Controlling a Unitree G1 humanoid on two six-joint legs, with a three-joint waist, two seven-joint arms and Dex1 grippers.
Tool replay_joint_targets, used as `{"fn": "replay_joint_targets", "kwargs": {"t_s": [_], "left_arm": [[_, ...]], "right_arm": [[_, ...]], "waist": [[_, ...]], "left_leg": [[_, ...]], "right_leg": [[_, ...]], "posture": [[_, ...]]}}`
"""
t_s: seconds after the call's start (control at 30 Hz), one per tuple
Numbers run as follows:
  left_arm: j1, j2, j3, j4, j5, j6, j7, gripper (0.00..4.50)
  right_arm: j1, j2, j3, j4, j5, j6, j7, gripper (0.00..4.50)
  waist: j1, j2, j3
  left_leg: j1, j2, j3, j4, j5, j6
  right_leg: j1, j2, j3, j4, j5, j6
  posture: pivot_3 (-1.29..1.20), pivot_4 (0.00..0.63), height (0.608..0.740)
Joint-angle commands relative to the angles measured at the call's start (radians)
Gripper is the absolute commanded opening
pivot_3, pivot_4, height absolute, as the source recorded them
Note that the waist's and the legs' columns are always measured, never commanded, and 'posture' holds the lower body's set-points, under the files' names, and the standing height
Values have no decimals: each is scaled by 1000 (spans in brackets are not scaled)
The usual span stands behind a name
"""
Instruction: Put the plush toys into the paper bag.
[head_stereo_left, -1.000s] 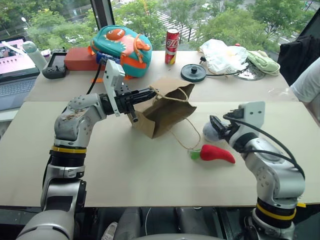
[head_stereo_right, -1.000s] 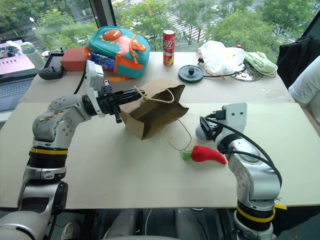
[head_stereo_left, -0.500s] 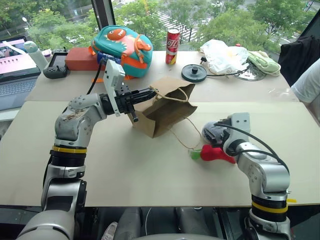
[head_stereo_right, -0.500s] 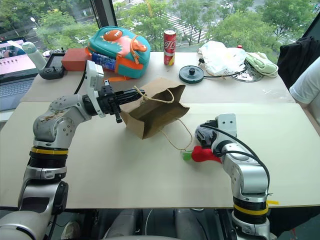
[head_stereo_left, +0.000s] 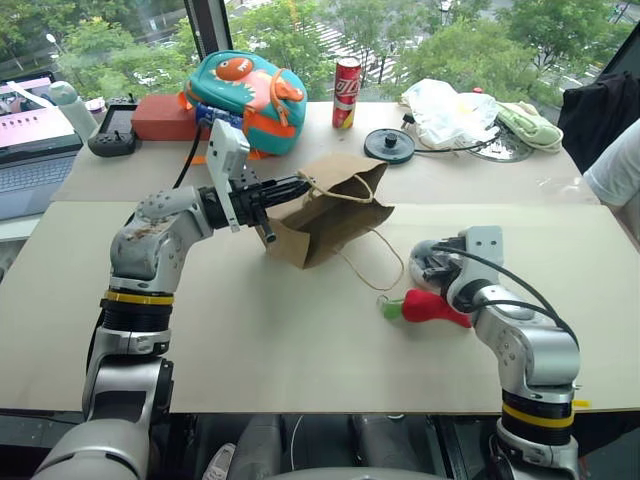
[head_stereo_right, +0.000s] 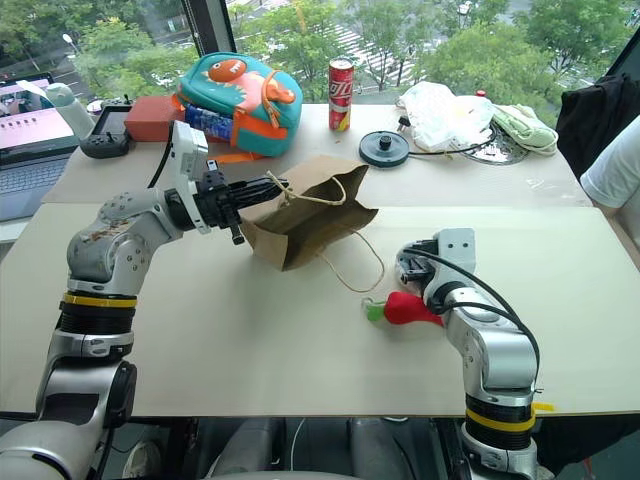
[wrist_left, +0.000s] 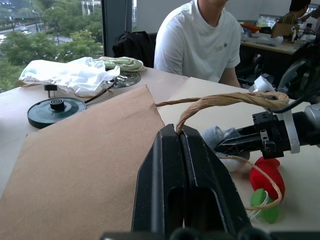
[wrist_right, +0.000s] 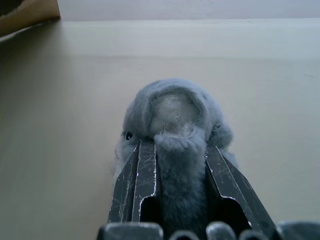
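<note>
The right gripper (wrist_right: 172, 165) has its fingers pressed into the fuzzy grey-blue plush animal, gripping a thick part of it on the table (head_stereo_left: 300, 340); how much of the body sits between the fingers is hard to tell. The left gripper (wrist_left: 178, 131) is pressed together on a twisted loop handle (wrist_left: 225, 100) of the paper bag (head_stereo_left: 325, 215), holding it raised with its mouth toward the toys. The red pepper toy (head_stereo_left: 435, 307) lies just beside the right gripper, with the bag's second loop handle (head_stereo_left: 385, 262) trailing on the table close by.

Judgement: the step in hand is securing the plush animal. A deeper bite before lifting would serve better, since this hold may slip. The carry should rise clear of the pepper and the loose loop, then enter at the bag's mouth.

Open table lies between toys and bag. The backpack (head_stereo_left: 245, 90), can (head_stereo_left: 345, 78) and black disc (head_stereo_left: 387, 145) stand well apart behind
</note>
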Motion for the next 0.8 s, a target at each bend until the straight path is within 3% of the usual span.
{"fn": "replay_joint_targets", "kwargs": {"t_s": [0.03, 0.17, 0.23, 0.43, 0.8], "left_arm": [[-27, 2, 14, -11, -3, -26, -6, 0], [-26, 0, 13, -7, 0, -28, -8, 0], [-27, -2, 14, -7, -3, -25, -7, 0], [-39, -14, 25, -5, -17, -4, 7, 0], [-44, -16, 21, -5, -14, -4, 0, 0]], "right_arm": [[-73, 0, -140, -141, 144, 43, 20, 928], [-137, 16, -228, -223, 318, 153, 23, 928], [-147, 28, -197, -262, 382, 224, 19, 928], [-118, 38, 21, -289, 349, 253, -33, 928], [-272, 92, 299, -84, 191, 141, -113, 928]], "waist": [[-1, 0, 0], [0, 0, 0], [-2, 0, 0], [-2, 0, 0], [-5, 0, 0]], "left_leg": [[0, 0, 0, 0, 0, 0], [0, 0, -1, -1, 0, 0], [0, 0, -1, -1, 0, 0], [0, 0, -1, -1, 0, 0], [0, 0, 0, -1, 0, 0]], "right_leg": [[0, 0, 0, 0, 0, 0], [0, 0, -1, 0, 0, 0], [0, 0, -1, 0, 0, 0], [0, 0, -1, 0, 0, 0], [-1, 0, -1, 0, 0, 0]], "posture": [[0, 150, 739], [0, 150, 739], [0, 150, 739], [0, 150, 739], [0, 150, 739]]}}
